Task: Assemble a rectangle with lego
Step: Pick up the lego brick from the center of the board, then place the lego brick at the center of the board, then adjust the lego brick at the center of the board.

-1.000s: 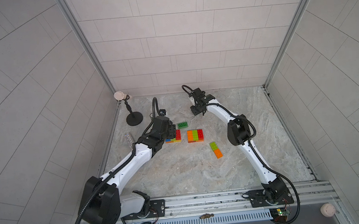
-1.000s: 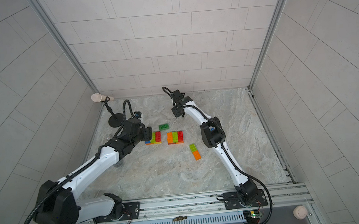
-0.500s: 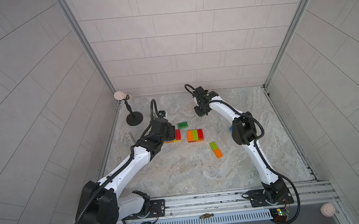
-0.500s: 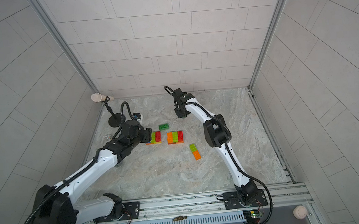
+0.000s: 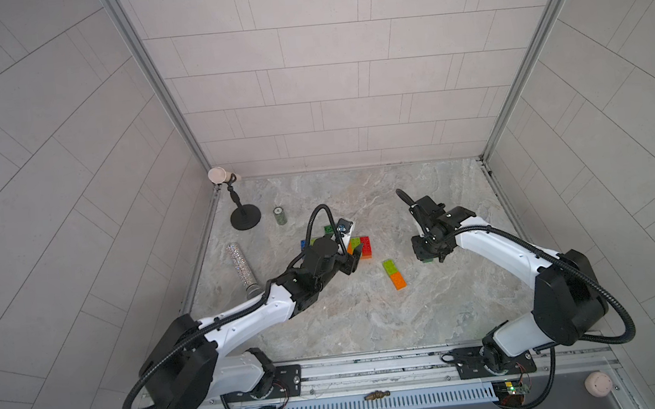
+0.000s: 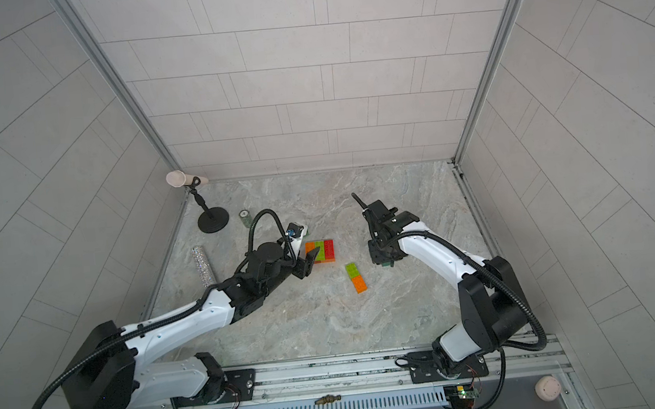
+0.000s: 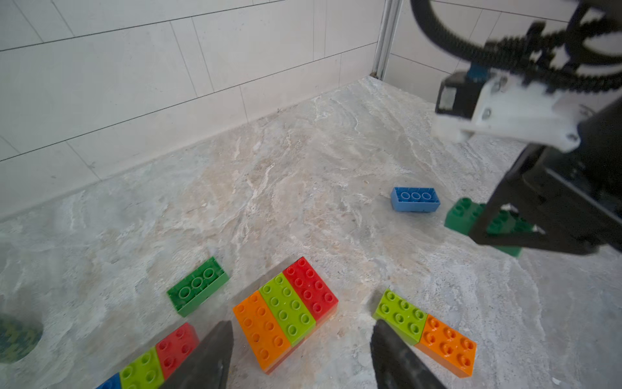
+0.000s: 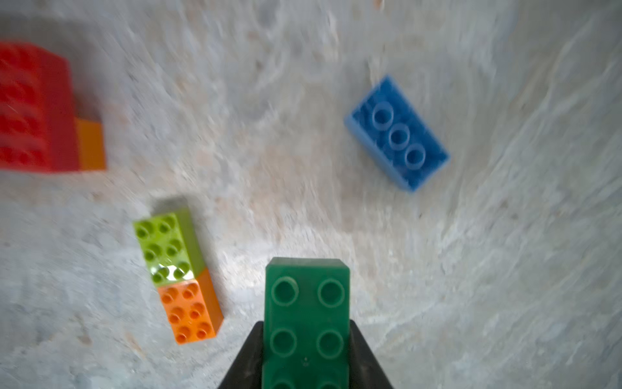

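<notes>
Right wrist view: the right tool (image 8: pixel 306 331) is clamped on a green brick (image 8: pixel 306 299), studs facing the camera. On the surface (image 8: pixel 471 269) a lime-orange pair (image 8: pixel 178 269) lies near it, and a blue brick (image 8: pixel 397 133) lies upside down farther off. The left tool (image 7: pixel 302 325) stands open and empty, just by the orange-lime-red block (image 7: pixel 286 313).

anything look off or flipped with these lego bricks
Two bricks lie upside down, hollow undersides with tubes facing up: the blue brick off by itself, and the loose green brick beside the orange-lime-red block. The other brick tops in view show studs.
</notes>
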Controlling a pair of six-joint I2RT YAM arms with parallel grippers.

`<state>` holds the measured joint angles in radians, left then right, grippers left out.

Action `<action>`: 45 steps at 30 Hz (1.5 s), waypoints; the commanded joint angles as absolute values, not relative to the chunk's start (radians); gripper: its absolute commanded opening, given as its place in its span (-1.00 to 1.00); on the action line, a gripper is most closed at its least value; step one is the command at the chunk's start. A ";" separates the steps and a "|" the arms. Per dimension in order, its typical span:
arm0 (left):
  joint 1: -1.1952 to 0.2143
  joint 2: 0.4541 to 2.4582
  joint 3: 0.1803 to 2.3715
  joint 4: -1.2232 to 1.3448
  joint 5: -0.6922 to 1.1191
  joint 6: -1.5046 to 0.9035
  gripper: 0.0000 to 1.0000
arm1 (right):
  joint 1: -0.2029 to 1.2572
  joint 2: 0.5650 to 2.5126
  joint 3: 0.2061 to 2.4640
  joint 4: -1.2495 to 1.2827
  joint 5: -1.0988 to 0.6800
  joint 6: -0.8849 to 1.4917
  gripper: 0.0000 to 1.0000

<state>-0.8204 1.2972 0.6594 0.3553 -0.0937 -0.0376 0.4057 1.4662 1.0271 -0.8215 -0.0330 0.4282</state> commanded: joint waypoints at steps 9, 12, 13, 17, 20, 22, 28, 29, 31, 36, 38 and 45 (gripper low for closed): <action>-0.888 1.379 0.685 0.494 -0.098 -0.028 0.38 | 0.408 1.498 0.878 -0.808 0.000 0.549 -0.10; -0.889 1.370 0.676 0.488 -0.101 -0.012 0.38 | 0.408 1.503 0.866 -0.815 -0.007 0.561 0.02; -0.888 1.368 0.675 0.484 -0.100 -0.008 0.38 | 0.408 1.501 0.862 -0.822 -0.007 0.566 0.05; -0.888 1.362 0.679 0.471 -0.106 0.003 0.38 | 0.414 1.444 0.869 -0.883 -0.013 0.651 0.11; -0.888 1.370 0.686 0.463 -0.106 0.004 0.38 | 0.470 1.354 0.863 -0.903 -0.050 0.800 0.12; -0.888 1.377 0.687 0.466 -0.106 0.003 0.38 | 0.521 1.303 0.844 -0.893 -0.058 0.898 0.14; -0.888 1.396 0.696 0.476 -0.099 -0.017 0.38 | 0.544 1.271 0.716 -0.661 -0.188 1.095 0.15; -0.888 1.393 0.698 0.470 -0.098 -0.017 0.38 | 0.541 1.290 0.708 -0.635 -0.196 1.095 0.15; -0.888 1.387 0.701 0.454 -0.101 -0.011 0.38 | 0.519 1.329 0.697 -0.601 -0.214 1.083 0.14; -0.888 1.368 0.692 0.431 -0.118 0.000 0.38 | 0.434 1.357 0.699 -0.636 -0.157 0.989 0.12; -0.888 1.366 0.689 0.432 -0.120 -0.005 0.38 | 0.391 1.367 0.716 -0.676 -0.118 0.925 0.12; -0.888 1.373 0.692 0.431 -0.115 -0.007 0.38 | 0.282 1.454 0.795 -0.662 -0.115 0.790 0.22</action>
